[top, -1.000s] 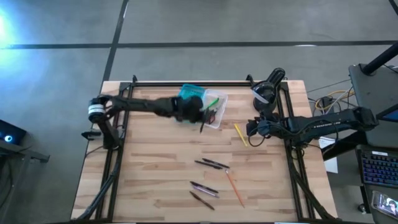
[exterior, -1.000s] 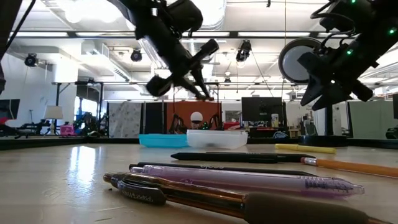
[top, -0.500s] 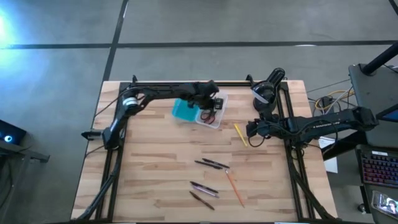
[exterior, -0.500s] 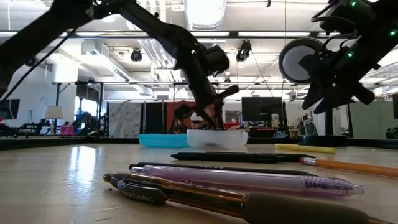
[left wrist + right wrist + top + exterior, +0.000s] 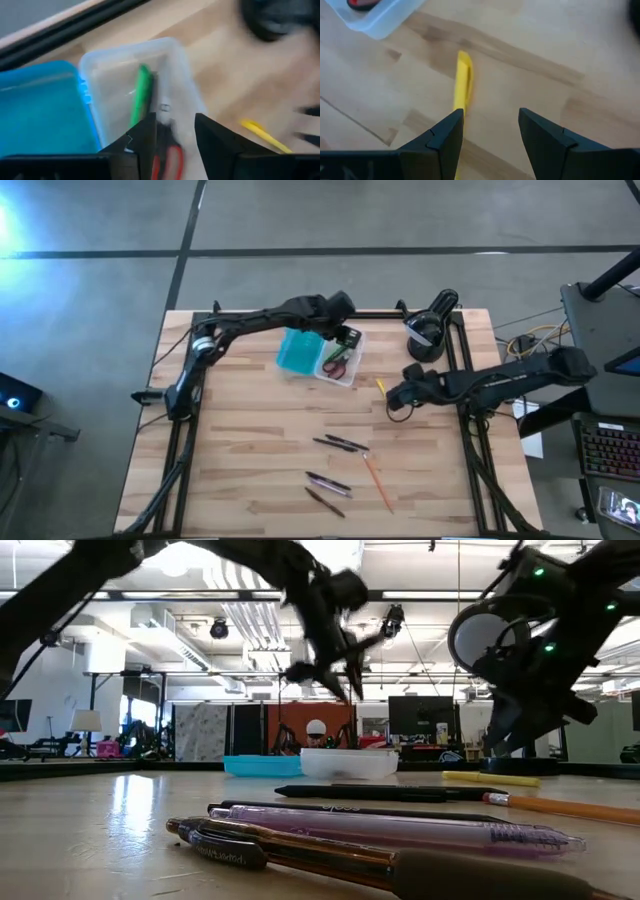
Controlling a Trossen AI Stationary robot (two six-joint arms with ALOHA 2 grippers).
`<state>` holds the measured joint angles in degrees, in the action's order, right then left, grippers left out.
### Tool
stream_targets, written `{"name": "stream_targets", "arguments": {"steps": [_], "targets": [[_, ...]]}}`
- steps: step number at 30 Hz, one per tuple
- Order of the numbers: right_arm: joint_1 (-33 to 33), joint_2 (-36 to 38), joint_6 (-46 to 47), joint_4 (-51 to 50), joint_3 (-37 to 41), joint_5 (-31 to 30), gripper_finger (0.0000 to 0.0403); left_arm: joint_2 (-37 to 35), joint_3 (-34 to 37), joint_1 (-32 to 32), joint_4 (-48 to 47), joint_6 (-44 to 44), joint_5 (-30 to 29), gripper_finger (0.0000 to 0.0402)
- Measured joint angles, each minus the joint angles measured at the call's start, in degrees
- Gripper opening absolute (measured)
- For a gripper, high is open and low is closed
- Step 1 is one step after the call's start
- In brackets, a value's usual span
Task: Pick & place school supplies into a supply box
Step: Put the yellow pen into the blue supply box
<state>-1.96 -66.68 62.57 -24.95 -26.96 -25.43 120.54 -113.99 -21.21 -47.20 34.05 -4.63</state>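
Observation:
The supply box lies open at the far middle of the table, its turquoise half [image 5: 297, 352] beside its clear half [image 5: 338, 366]. In the clear half lie the red-handled scissors [image 5: 167, 161], a green marker [image 5: 140, 95] and a dark pen [image 5: 154, 86] next to it. My left gripper [image 5: 175, 135] hangs open above the clear half, holding nothing. My right gripper [image 5: 490, 135] stands open just over a yellow pen [image 5: 462, 82] that lies flat on the table right of the box. Several dark pens [image 5: 340, 443] and an orange pencil [image 5: 377, 480] lie on the near middle of the table.
A black round device [image 5: 430, 330] stands at the far right corner, inside the black frame rail [image 5: 300, 313] that runs along the far edge. Bare wood shows on the table's left half [image 5: 230, 440].
My left gripper has swung from over the box's turquoise half toward the far edge and the clear half, then risen. It has opened and let go of a dark pen, which no longer hangs below it. My right gripper has come down and a little left toward the yellow pen.

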Motion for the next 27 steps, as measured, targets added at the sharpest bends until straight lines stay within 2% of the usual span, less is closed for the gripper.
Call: {"name": "stream_targets", "arguments": {"steps": [5,9,12,17,21,27], "targets": [[0.43,-11.53,-0.42,-2.84,-7.27,0.38,0.0183,-5.19,2.66,1.33,-0.85,-1.09,0.07,0.0119],[2.19,-20.85,-0.37,-6.61,-12.69,5.24,0.0188,-10.72,8.25,1.61,-0.88,-0.56,0.79,0.0119],[3.38,-25.20,-0.21,-7.22,-15.56,8.21,0.0196,-16.89,14.85,1.68,1.04,0.21,1.08,0.0119],[4.31,-28.12,-0.41,-7.31,-18.34,8.96,0.0195,-26.95,28.54,1.46,9.79,4.37,2.39,0.0119],[5.88,-28.96,-0.35,-7.76,-18.63,10.65,0.0167,-34.20,38.31,1.39,15.30,8.13,2.48,0.0119],[7.35,-30.07,-4.04,-7.89,-18.43,10.90,0.0087,-41.00,48.83,1.40,17.14,12.07,2.50,0.0119]]}}
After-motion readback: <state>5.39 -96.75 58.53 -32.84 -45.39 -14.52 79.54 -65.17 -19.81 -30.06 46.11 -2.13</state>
